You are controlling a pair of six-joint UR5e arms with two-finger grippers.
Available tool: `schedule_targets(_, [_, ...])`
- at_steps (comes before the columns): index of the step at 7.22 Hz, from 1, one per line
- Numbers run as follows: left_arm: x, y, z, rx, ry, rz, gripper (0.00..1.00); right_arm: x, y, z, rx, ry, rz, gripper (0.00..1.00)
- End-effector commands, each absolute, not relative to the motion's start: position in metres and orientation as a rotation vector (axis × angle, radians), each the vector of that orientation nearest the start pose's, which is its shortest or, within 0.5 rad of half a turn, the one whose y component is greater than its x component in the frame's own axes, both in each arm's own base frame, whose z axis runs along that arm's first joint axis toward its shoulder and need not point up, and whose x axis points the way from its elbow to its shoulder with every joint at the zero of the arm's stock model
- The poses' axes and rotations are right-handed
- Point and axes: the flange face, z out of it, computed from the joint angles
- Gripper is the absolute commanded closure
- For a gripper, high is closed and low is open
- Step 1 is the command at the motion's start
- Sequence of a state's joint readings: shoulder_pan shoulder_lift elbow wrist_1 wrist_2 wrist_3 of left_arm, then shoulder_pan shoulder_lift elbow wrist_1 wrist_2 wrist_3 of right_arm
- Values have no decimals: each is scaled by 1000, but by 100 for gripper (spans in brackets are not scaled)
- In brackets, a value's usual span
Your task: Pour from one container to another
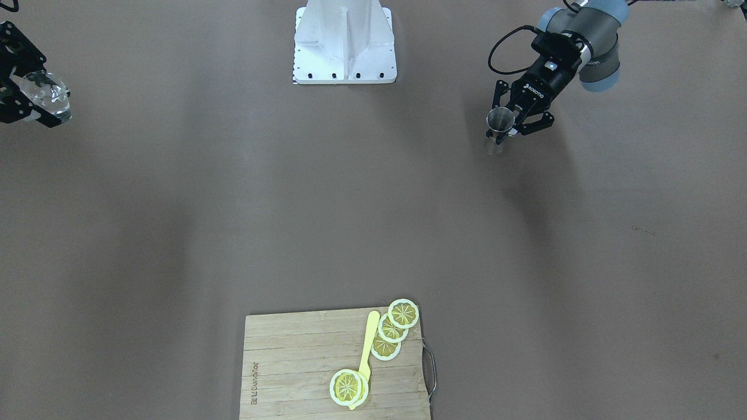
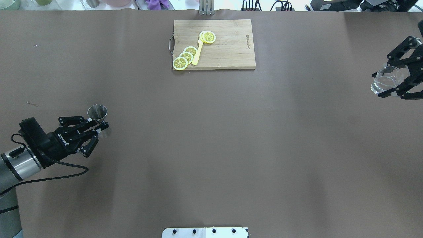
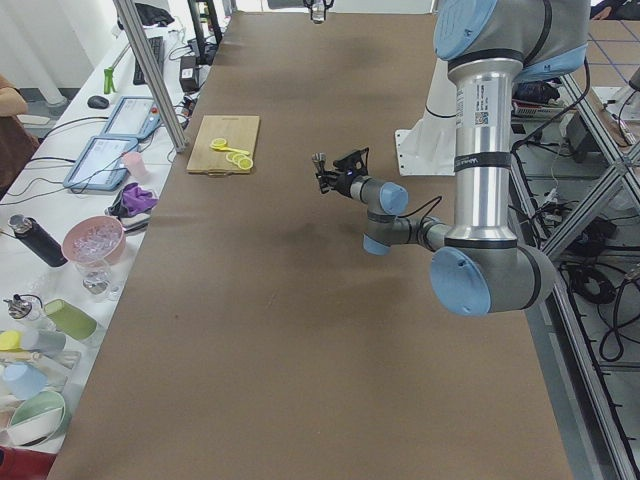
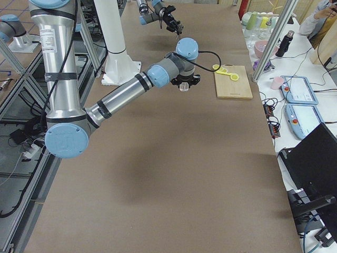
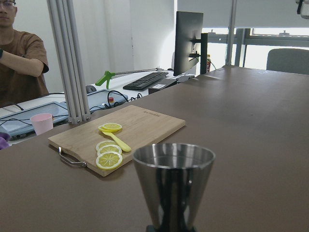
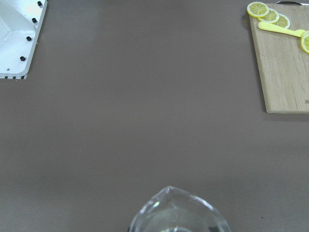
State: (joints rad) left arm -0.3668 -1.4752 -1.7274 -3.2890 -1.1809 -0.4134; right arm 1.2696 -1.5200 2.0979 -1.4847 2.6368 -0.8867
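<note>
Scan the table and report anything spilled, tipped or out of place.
No spill shows. The left claw holds the metal jigger upright, the right claw holds the glass pitcher, lemon slices lie on the cutting board. Only a tiny scrap lies loose on the table.

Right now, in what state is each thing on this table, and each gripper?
Steel jigger: upright, clamped in left gripper.
Glass jug: clamped in right gripper; contents unclear.
Lemon slices: flat on cutting board.
Yellow utensil: lying among the slices.
</note>
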Motion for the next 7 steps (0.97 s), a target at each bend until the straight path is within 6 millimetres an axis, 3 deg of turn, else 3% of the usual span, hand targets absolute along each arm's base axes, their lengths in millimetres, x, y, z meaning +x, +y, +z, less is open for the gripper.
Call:
schedule_targets(1, [313, -308, 467, 1357, 1038, 69, 100, -73, -467, 387, 980, -954, -1344, 100])
schedule_targets(3, [321, -301, 489, 1283, 1054, -77, 100, -59, -484, 428, 1005, -1012, -1313, 100])
schedule_targets(5, [310, -281, 522, 1203, 1023, -136, 100, -59, -493, 464, 1009, -1032, -1308, 100])
schedule_targets(7, [308, -281, 533, 1195, 983, -204, 100, -61, -506, 475, 965, -1039, -1266, 100])
